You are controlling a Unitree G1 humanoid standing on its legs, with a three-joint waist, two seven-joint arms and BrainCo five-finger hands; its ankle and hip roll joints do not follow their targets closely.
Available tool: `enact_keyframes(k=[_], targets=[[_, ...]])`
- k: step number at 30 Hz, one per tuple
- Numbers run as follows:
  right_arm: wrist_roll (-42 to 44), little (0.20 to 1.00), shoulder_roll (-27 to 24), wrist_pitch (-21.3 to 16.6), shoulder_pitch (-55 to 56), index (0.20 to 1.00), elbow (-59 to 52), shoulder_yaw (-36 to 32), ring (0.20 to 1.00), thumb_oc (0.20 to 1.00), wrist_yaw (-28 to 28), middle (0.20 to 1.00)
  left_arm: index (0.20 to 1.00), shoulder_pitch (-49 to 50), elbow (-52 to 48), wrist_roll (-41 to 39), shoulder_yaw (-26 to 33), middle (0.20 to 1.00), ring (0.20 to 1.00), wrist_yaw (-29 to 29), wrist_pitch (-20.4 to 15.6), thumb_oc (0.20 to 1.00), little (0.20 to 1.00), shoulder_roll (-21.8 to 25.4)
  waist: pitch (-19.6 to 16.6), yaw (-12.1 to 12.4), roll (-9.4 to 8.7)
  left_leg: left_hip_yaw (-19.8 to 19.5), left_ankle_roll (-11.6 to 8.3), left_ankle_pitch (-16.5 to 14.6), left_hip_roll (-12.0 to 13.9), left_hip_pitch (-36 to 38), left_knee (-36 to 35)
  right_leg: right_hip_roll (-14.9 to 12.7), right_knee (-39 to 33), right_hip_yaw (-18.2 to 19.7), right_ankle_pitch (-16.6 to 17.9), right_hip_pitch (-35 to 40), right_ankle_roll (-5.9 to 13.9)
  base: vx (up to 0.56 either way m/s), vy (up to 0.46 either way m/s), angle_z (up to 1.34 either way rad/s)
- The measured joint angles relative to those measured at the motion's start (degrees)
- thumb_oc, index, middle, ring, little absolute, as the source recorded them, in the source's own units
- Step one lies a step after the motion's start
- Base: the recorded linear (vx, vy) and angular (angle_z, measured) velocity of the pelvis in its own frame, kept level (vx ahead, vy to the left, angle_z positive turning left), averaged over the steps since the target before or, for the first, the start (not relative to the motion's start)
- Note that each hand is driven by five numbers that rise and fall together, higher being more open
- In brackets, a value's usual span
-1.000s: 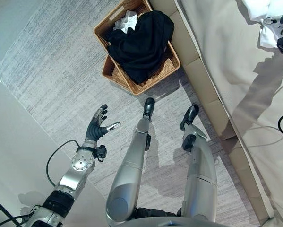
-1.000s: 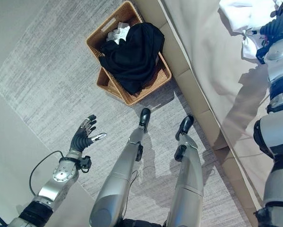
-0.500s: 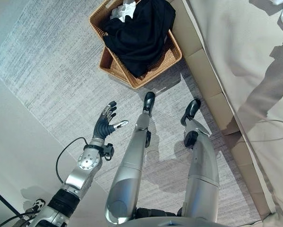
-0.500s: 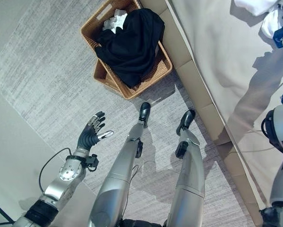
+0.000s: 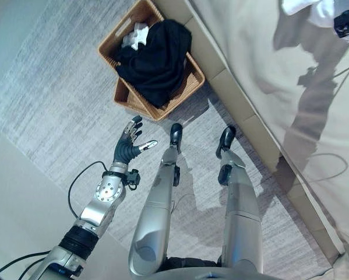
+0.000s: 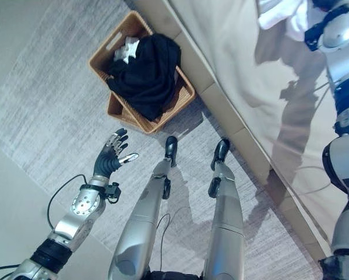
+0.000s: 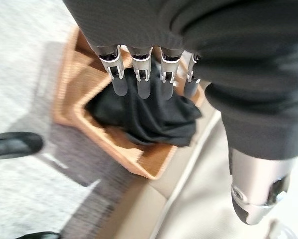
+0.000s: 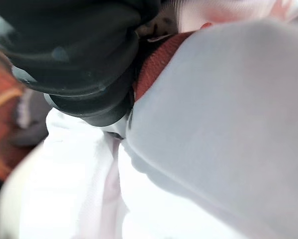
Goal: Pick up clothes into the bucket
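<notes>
A woven brown basket (image 5: 189,79) stands on the grey rug beside the bed. A black garment (image 5: 157,61) is heaped in it, with a bit of white cloth (image 5: 133,36) at its far end. My left hand (image 5: 129,147) is raised over the rug a short way from the basket, open and holding nothing. In the left wrist view its fingers (image 7: 141,74) point at the basket (image 7: 74,94). My right hand (image 5: 344,23) holds a white garment up off the bed. White cloth (image 8: 188,159) presses close round it and hides its fingers.
The beige bed (image 5: 261,52) runs along the right side, its padded base (image 5: 250,125) bordering the rug (image 5: 57,87). Bare pale floor (image 5: 17,192) lies left of the rug.
The whole picture has shifted, so the camera has moved. My left hand stays spread over the rug and my right hand now holds a white garment up off the bed.
</notes>
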Motion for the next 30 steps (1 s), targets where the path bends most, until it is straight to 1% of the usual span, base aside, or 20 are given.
enact_keyframes(k=[1, 2, 3, 4, 5, 7, 8, 9, 10, 11, 12, 14, 15, 16, 17, 18, 20, 23, 28, 30], targets=[[0.09, 0.2, -1.54, -1.19, 1.13, 0.2, -5.88, -0.04, 0.2, 0.2, -0.41, 0.2, 1.0, -0.71, 0.03, 0.05, -0.24, 1.0, 1.0, -0.04, -0.07, 1.0, 1.0, 0.69, -0.31, -0.53, -0.69, 0.94, 0.05, -0.33, 0.27, 1.1, -0.1, 0.74, -1.58, 0.68, 0.79, 1.22, 0.48, -0.11, 0.003, -0.31], [0.11, 0.2, -2.31, -1.99, 1.69, 0.2, -8.36, -0.14, 0.2, 0.2, -0.71, 0.2, 1.0, -1.15, -0.08, 0.09, -0.11, 1.0, 1.0, -0.02, -0.17, 1.0, 1.0, 0.73, -0.3, -0.59, -0.8, 1.17, 0.05, -0.8, 0.68, 1.55, -0.07, 0.86, -1.93, 0.68, 0.79, 1.95, 0.56, -0.04, -0.014, -0.27], [0.35, 0.2, -4.79, -2.45, 5.05, 0.2, -14.47, -1.76, 0.2, 0.2, -1.26, 0.2, 1.0, -2.31, -0.05, 0.22, -0.04, 1.0, 1.0, 0.0, -0.04, 1.0, 1.0, 0.88, -0.2, -1.28, -1.02, 1.47, 0.2, -0.46, 0.6, 2.71, 0.01, 0.93, -2.43, 0.76, 1.67, 3.24, 0.66, -0.03, -0.007, -0.09], [0.49, 0.2, -5.63, -3.12, 7.17, 0.2, -17.82, -2.72, 0.2, 0.2, -1.61, 0.2, 1.0, -2.34, -0.43, 0.33, 0.48, 1.0, 1.0, 0.0, -0.22, 1.0, 1.0, 1.28, -0.15, -1.58, -1.16, 1.29, 0.17, -0.51, 0.56, 3.54, -0.04, 0.89, -2.45, 0.71, 1.61, 4.17, 0.59, 0.0, 0.0, 0.0], [0.5, 0.2, -7.86, -3.57, 12.13, 0.2, -24.95, -4.39, 0.2, 0.2, -1.77, 0.2, 1.0, -2.94, -0.49, 1.32, 1.71, 1.0, 1.0, 0.0, -0.16, 1.0, 1.0, 2.4, -0.09, -2.64, -1.55, 1.23, 0.24, -0.6, 0.5, 6.07, -0.62, 0.94, -2.82, 0.74, 1.49, 6.57, 0.51, -0.01, -0.01, 0.03], [0.54, 0.2, -8.94, -5.36, 19.46, 0.2, -31.78, -8.0, 0.2, 0.2, -1.71, 0.2, 1.0, -4.05, -1.04, 1.3, 3.95, 1.0, 1.0, 0.15, -0.51, 1.0, 1.0, 4.45, -0.29, -3.49, -2.29, 1.45, 0.31, -1.4, 0.6, 9.79, -1.18, 0.78, -3.91, 0.82, 1.02, 10.26, 0.31, 0.0, -0.009, -0.03], [0.67, 0.2, -9.35, -6.25, 24.41, 0.2, -35.86, -11.12, 0.2, 0.2, -1.57, 0.2, 1.0, -4.09, -2.1, 1.3, 5.25, 1.0, 1.0, 0.3, -1.2, 1.0, 1.0, 5.69, -0.4, -3.4, -2.61, 1.53, 0.46, -1.5, 0.6, 12.02, -1.85, 0.78, -4.41, 0.76, 0.95, 12.44, 0.34, 0.01, -0.015, -0.03], [1.21, 0.2, -9.7, -6.49, 26.56, 0.2, -37.39, -12.62, 0.2, 0.2, -1.1, 0.2, 1.0, -5.07, -2.72, 1.3, 5.61, 1.0, 1.0, 0.29, -1.07, 1.0, 1.0, 6.13, -0.35, -3.64, -2.77, 1.69, 0.43, -1.53, 0.57, 12.95, -2.07, 0.8, -4.47, 0.8, 0.9, 13.29, 0.38, 0.01, -0.015, -0.04], [2.15, 0.2, -9.7, -7.05, 31.74, 0.2, -40.42, -16.23, 0.2, 0.2, -0.27, 0.2, 1.0, -5.74, -4.68, 1.33, 6.52, 1.0, 1.0, 0.31, -1.32, 1.0, 1.0, 7.04, -0.43, -3.43, -3.19, 1.91, 0.48, -1.57, 0.56, 14.92, -2.72, 0.78, -5.05, 0.8, 0.8, 15.04, 0.52, 0.01, -0.024, -0.05], [2.76, 0.2, -10.45, -6.85, 34.05, 0.2, -42.45, -17.49, 0.2, 0.2, 0.59, 0.2, 1.0, -6.78, -5.72, 1.53, 6.86, 1.0, 1.0, 0.36, -1.17, 1.0, 1.0, 7.55, -0.38, -3.96, -3.29, 2.07, 0.46, -1.6, 0.57, 15.81, -2.93, 0.83, -5.36, 0.89, 0.8, 15.88, 0.52, 0.01, -0.024, -0.07], [3.67, 0.2, -11.34, -7.28, 38.24, 0.2, -45.79, -19.9, 0.2, 0.2, 2.04, 0.2, 1.0, -7.68, -7.91, 3.72, 7.53, 1.0, 1.0, 0.55, -1.24, 1.0, 1.0, 8.97, -0.31, -4.05, -3.63, 2.25, 0.45, -1.6, 0.64, 17.29, -3.42, 0.86, -5.73, 0.94, 0.82, 17.21, 0.54, 0.01, -0.011, -0.04], [4.82, 0.2, -12.27, -7.34, 43.38, 0.2, -49.54, -22.49, 0.2, 0.2, 4.8, 0.2, 1.0, -9.62, -10.97, 6.83, 8.49, 1.0, 1.0, 0.57, -1.01, 1.0, 1.0, 11.31, -0.18, -4.31, -4.08, 2.52, 0.45, -1.62, 0.66, 20.22, -4.53, 1.15, -6.6, 1.06, 0.89, 20.01, 0.66, 0.0, 0.008, -0.05], [5.4, 0.2, -12.33, -7.3, 44.33, 0.2, -50.2, -22.83, 0.2, 0.2, 5.81, 0.2, 1.0, -10.84, -11.37, 7.58, 8.47, 1.0, 1.0, 0.59, -1.02, 1.0, 1.0, 11.52, -0.19, -4.46, -4.13, 2.55, 0.45, -1.62, 0.67, 21.52, -4.96, 1.19, -7.06, 1.06, 0.93, 21.36, 0.71, 0.01, 0.013, -0.05], [6.32, 0.2, -12.71, -7.23, 46.59, 0.2, -52.12, -23.97, 0.2, 0.2, 7.3, 0.2, 1.0, -12.89, -11.64, 8.01, 8.29, 1.0, 1.0, 0.31, -0.9, 1.0, 1.0, 10.62, -0.21, -5.18, -4.17, 2.54, 0.43, -1.65, 0.72, 23.8, -5.88, 1.27, -8.1, 0.96, 1.01, 23.79, 0.85, 0.0, 0.0, 0.0], [6.62, 0.2, -12.81, -7.29, 47.47, 0.2, -52.9, -24.56, 0.2, 0.2, 7.77, 0.2, 1.0, -13.59, -11.7, 7.99, 8.25, 1.0, 1.0, 0.15, -0.96, 1.0, 1.0, 9.73, -0.25, -5.01, -4.21, 2.56, 0.49, -1.6, 0.73, 24.57, -6.32, 1.24, -8.43, 0.92, 1.19, 24.6, 1.12, 0.0, 0.0, 0.0], [7.23, 0.2, -13.38, -7.17, 47.99, 0.2, -54.01, -24.9, 0.2, 0.2, 8.63, 0.2, 1.0, -15.4, -11.71, 7.96, 7.67, 1.0, 1.0, -0.22, -0.63, 1.0, 1.0, 8.4, -0.32, -6.07, -4.39, 2.62, 0.43, -1.66, 0.77, 25.67, -6.97, 1.34, -9.29, 0.86, 1.13, 25.66, 1.07, 0.03, -0.01, 0.0], [8.04, 0.2, -13.82, -7.06, 47.77, 0.2, -55.61, -25.1, 0.2, 0.2, 10.21, 0.2, 1.0, -19.81, -11.69, 7.99, 4.74, 1.0, 1.0, -1.18, 0.38, 1.0, 1.0, 7.04, -0.41, -6.57, -4.58, 2.65, 0.5, -1.57, 0.93, 27.16, -8.04, 1.5, -10.56, 0.77, 1.33, 27.25, 1.34, 0.06, -0.002, -0.04], [8.04, 0.2, -13.88, -6.64, 47.64, 0.2, -56.85, -25.38, 0.2, 0.2, 11.77, 0.2, 1.0, -24.77, -11.72, 8.23, 1.42, 1.0, 1.0, -2.86, 1.36, 1.0, 1.0, 7.16, -0.49, -6.76, -4.66, 3.17, 0.21, -1.35, 1.35, 29.93, -9.21, 1.83, -11.42, 1.03, 1.79, 29.65, 1.82, 0.06, 0.015, -0.1], [7.99, 0.2, -13.67, -5.8, 47.7, 0.2, -59.14, -26.16, 0.2, 0.2, 14.17, 0.2, 1.0, -29.07, -11.75, 12.05, 0.82, 1.0, 1.0, -4.45, 2.29, 1.0, 1.0, 7.7, -0.67, -6.72, -4.6, 4.04, 0.18, -1.36, 2.0, 35.0, -11.41, 2.75, -12.77, 1.54, 1.95, 33.86, 1.52, 0.08, 0.02, -0.12], [7.97, 0.2, -13.11, -5.38, 47.76, 0.2, -60.14, -27.31, 0.2, 0.2, 14.95, 0.2, 1.0, -29.99, -11.7, 12.46, -1.29, 1.0, 1.0, -6.09, 3.2, 1.0, 1.0, 8.83, -0.94, -6.88, -4.55, 4.13, 0.16, -1.36, 2.16, 37.29, -12.84, 3.08, -14.07, 1.47, 1.98, 36.03, 1.52, 0.07, 0.023, -0.04]])
